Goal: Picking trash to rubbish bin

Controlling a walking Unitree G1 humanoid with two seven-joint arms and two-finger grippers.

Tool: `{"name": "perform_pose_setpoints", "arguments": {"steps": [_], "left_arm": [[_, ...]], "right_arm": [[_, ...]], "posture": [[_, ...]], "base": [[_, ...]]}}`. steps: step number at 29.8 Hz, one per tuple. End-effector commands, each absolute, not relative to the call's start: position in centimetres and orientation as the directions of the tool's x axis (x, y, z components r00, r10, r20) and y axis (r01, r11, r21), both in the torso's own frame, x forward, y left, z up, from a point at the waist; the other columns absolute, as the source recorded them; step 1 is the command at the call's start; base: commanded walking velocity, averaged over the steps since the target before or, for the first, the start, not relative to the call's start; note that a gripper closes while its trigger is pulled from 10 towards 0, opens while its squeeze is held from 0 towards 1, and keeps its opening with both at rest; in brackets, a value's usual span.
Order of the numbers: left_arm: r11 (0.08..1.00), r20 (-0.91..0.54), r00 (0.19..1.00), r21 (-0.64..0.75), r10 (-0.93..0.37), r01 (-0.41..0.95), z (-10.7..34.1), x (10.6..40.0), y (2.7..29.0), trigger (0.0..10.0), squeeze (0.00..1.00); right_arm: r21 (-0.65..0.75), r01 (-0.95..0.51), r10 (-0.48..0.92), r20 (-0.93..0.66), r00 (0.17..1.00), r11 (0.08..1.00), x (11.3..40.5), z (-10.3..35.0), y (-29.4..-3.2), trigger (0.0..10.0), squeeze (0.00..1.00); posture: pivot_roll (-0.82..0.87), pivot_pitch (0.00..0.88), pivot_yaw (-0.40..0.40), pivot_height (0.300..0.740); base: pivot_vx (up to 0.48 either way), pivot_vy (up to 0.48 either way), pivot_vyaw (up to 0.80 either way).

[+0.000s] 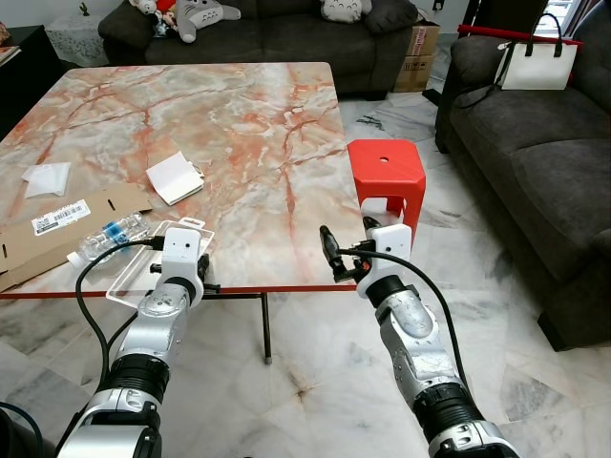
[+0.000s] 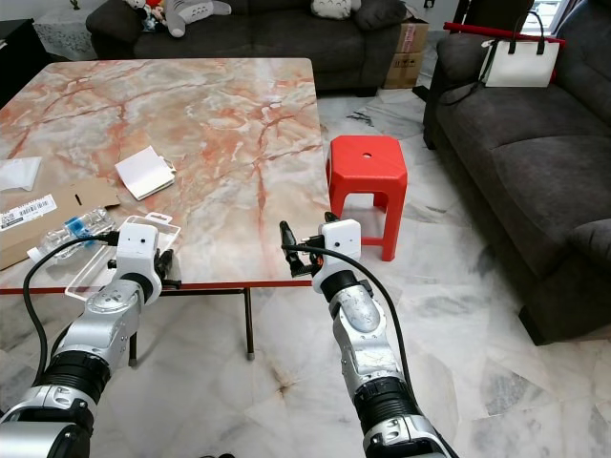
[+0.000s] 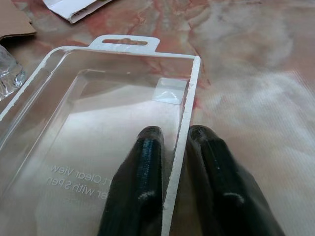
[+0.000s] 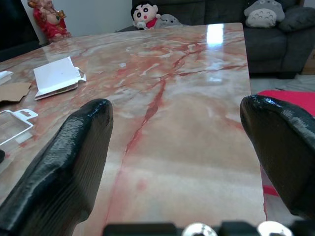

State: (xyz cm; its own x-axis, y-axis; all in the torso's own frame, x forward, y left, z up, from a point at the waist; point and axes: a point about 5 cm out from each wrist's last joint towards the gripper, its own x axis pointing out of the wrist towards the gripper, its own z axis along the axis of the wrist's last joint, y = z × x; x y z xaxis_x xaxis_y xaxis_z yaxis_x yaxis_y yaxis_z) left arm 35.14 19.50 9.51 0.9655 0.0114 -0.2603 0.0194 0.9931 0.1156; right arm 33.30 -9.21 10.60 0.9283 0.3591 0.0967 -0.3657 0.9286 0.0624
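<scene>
We see the left end effector (image 3: 174,147) pinching the rim of the clear plastic blister pack (image 3: 98,118) at the tabletop (image 1: 239,124) near edge, beside the plastic bottle (image 1: 107,236). The right end effector (image 4: 177,132) is spread.

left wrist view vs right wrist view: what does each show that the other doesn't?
Left wrist: left gripper jaws shut on the rim of the clear plastic blister tray, with faint printed text on it and a clear plastic bottle beside it.
Right wrist: right gripper jaws wide open, dark grey sofa with plush toys.
Both: orange-veined marble table, white notepad.
</scene>
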Motion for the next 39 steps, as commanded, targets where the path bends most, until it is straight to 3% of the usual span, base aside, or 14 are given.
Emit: {"name": "perform_pose_setpoints", "arguments": {"steps": [1, 22, 26, 27, 28, 29, 30, 39], "left_arm": [[0.993, -0.275, 0.961, 0.119, 0.018, 0.016, 9.4, 35.2, 19.5, 0.0, 0.00], [0.994, -0.238, 0.971, 0.106, 0.015, 0.010, 10.0, 35.4, 19.3, 0.0, 0.00], [0.993, -0.056, 0.998, 0.117, 0.015, -0.008, 12.5, 35.7, 18.6, 0.0, 0.00], [0.990, 0.042, 0.999, 0.138, -0.006, 0.000, 13.9, 35.7, 18.0, 1.8, 0.00], [0.990, 0.042, 0.999, 0.138, -0.006, 0.000, 13.9, 35.7, 18.0, 1.8, 0.00], [0.990, 0.069, 0.998, 0.138, -0.012, 0.002, 14.3, 35.7, 17.8, 4.1, 0.00], [0.990, 0.083, 0.997, 0.140, -0.010, -0.002, 14.5, 35.6, 17.8, 10.0, 0.00], [0.990, 0.226, 0.974, 0.130, 0.020, -0.051, 16.4, 34.8, 17.6, 10.0, 0.00]], "right_arm": [[0.060, -0.372, 0.365, 0.102, 0.925, 0.926, 33.3, 10.9, -9.1, 10.0, 0.00], [0.063, -0.371, 0.364, 0.099, 0.926, 0.927, 33.4, 10.8, -9.1, 10.0, 0.00], [0.063, -0.366, 0.359, 0.103, 0.928, 0.929, 33.5, 10.9, -9.1, 10.0, 0.00], [0.062, -0.355, 0.347, 0.115, 0.931, 0.933, 33.7, 11.2, -9.3, 10.0, 0.00], [0.062, -0.355, 0.347, 0.115, 0.931, 0.933, 33.7, 11.2, -9.3, 10.0, 0.00], [0.063, -0.351, 0.342, 0.122, 0.932, 0.934, 33.8, 11.4, -9.3, 10.0, 0.00], [0.060, -0.350, 0.340, 0.127, 0.932, 0.935, 33.9, 11.6, -9.4, 10.0, 0.00], [0.052, -0.333, 0.320, 0.164, 0.933, 0.942, 34.4, 12.7, -9.7, 10.0, 0.00]], "posture": [[-0.04, 0.081, 0.001, 0.740], [-0.04, 0.075, -0.001, 0.740], [-0.04, 0.069, 0.000, 0.740], [-0.03, 0.065, 0.000, 0.740], [-0.03, 0.065, 0.000, 0.740], [-0.04, 0.063, 0.000, 0.740], [-0.04, 0.062, 0.000, 0.740], [-0.03, 0.048, 0.006, 0.740]], "base": [[0.000, 0.000, 0.00], [0.000, 0.000, 0.00], [0.000, 0.000, 0.00], [0.000, 0.000, 0.00], [0.000, 0.000, 0.00], [0.000, 0.000, 0.00], [0.000, 0.000, 0.00], [0.000, 0.000, 0.00]]}}
